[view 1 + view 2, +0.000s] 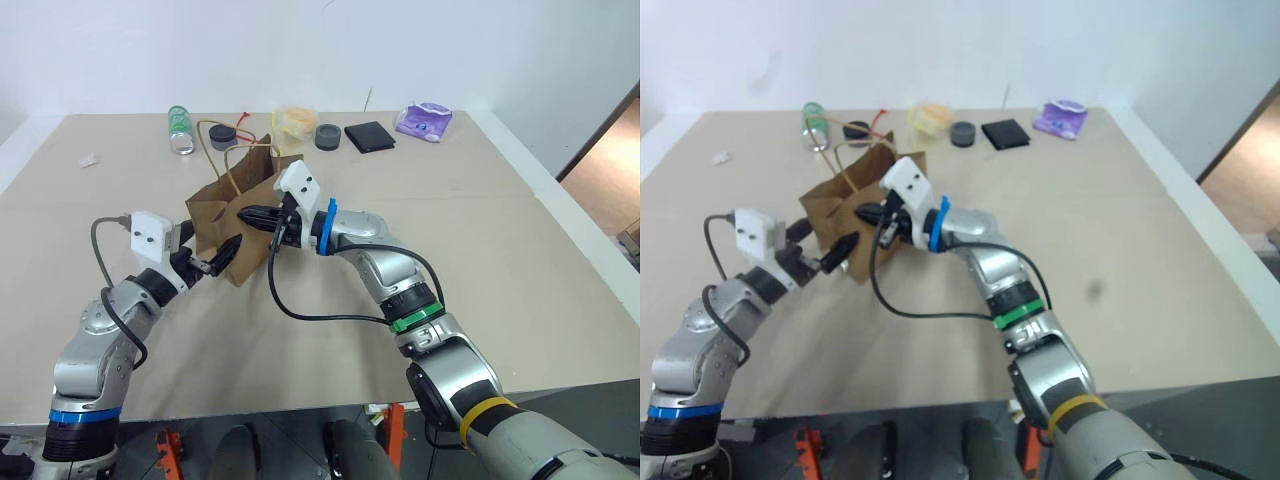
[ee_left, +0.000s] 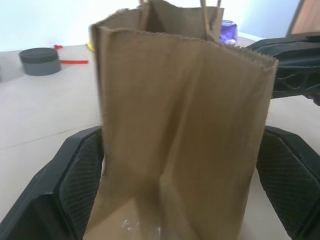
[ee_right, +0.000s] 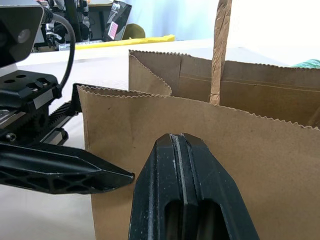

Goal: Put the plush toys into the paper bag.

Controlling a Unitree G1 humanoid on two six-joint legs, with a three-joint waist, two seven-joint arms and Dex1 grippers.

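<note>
While the left gripper (image 1: 222, 256) is held spread wide astride the near end of the upright brown kraft paper bag (image 1: 222, 205) at mid-table, that light bag can be shoved or tipped if the jaws are closed off-centre. Pressed against the bag's side, the right gripper (image 1: 254, 215) is fully shut on nothing, so the wall can be creased; no plush toys can be made out.

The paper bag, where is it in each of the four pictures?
Left eye view: paper bag left of centre, between the two tools.
Right eye view: same spot, left of centre.
Left wrist view: it stands between the left tool's two open fingers.
Right wrist view: its brown wall rises behind the shut right tool.
Shared landmark: the bag's twisted-cord handle.
</note>
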